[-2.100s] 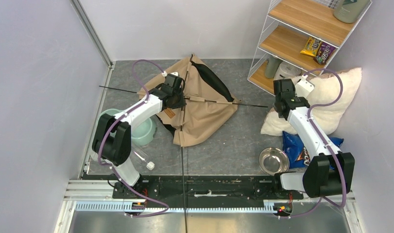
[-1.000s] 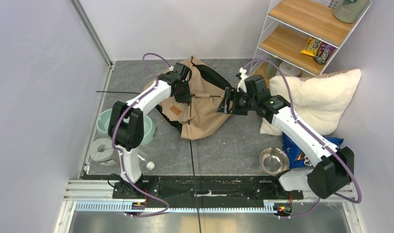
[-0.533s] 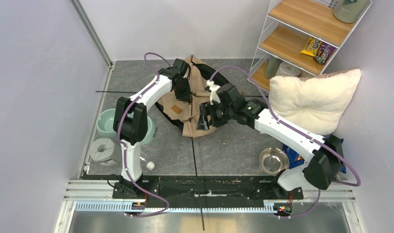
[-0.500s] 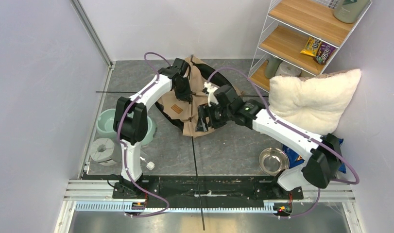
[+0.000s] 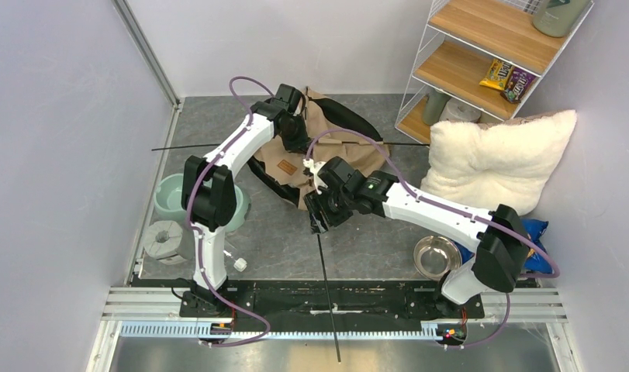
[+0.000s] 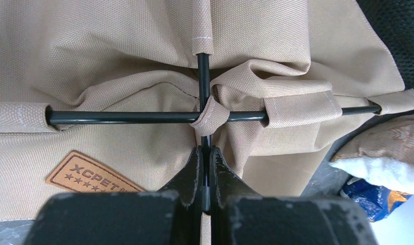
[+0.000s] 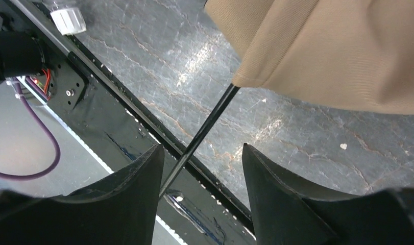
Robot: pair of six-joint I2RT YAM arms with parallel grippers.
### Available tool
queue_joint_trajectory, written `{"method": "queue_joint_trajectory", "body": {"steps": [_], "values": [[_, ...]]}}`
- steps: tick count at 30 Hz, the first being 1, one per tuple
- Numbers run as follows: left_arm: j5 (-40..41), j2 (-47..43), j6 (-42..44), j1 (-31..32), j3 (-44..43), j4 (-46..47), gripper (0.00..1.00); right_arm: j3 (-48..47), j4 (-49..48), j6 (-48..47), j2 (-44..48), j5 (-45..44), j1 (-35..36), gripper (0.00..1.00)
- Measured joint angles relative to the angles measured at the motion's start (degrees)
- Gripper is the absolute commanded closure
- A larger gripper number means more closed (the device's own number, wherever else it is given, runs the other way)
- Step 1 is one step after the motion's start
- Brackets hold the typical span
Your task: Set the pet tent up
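The tan fabric pet tent point(image 5: 338, 151) lay crumpled and flat on the grey tabletop point(image 5: 373, 240), far-centre. Its black base point(image 5: 346, 124) showed at the far edge, and the doorway couldn't be made out. In the left wrist view two thin black poles crossed on the fabric under a small tan loop point(image 6: 211, 113). A brown label patch point(image 6: 90, 176) lay lower left, partly cut off by the wrist.

The left gripper point(image 6: 205, 153) sat on top of the tent, jaws pressed together on the long pole point(image 6: 203, 76) just below the crossing. The top view hid that grip behind the wrist. The cross pole point(image 6: 123, 117) stuck out left of the tent over bare tabletop.

The long pole left the near hem & ran over the black rail point(image 5: 357, 298) btwn the arm bases. The right gripper point(image 7: 202, 148) hung at that hem, jaws spread w/ the pole passing btwn them. Contact couldn't be told.

Further out:
- A fluffy white pillow point(image 5: 489, 163) lay to the right.
- A steel bowl point(image 5: 437, 256) stood near the right arm.
- A pale green bowl point(image 5: 167, 198) was half hidden behind the left arm.
- A white wire shelf w/ wooden boards point(image 5: 489, 46) was cut off at the top right.
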State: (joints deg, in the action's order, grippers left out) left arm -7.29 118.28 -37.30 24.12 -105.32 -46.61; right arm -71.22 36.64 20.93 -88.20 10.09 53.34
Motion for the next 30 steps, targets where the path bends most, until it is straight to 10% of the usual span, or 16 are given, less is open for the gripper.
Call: {"method": "queue_joint_trajectory", "body": {"steps": [5, 10, 22, 30], "values": [[-0.8, 0.0, -0.7, 0.0, -1.6, -0.1, 0.98, 0.7, 1.2, 0.3, 0.0, 0.5, 1.1, 0.51], [-1.0, 0.0, -1.1, 0.1, -2.2, 0.0, 0.98, 1.5, 2.1, 1.6, 0.0, 0.4, 1.4, 1.00], [-1.9, 0.0, -1.1, -0.7, -2.9, 4.7, 0.48, 4.8, 2.3, 8.2, 3.3, -8.1, 0.9, 1.00], [-2.6, -1.5, -1.1, -1.3, -3.7, 9.0, 0.37, 8.1, -4.6, 9.5, 10.8, -11.7, 0.8, 1.00]]}}
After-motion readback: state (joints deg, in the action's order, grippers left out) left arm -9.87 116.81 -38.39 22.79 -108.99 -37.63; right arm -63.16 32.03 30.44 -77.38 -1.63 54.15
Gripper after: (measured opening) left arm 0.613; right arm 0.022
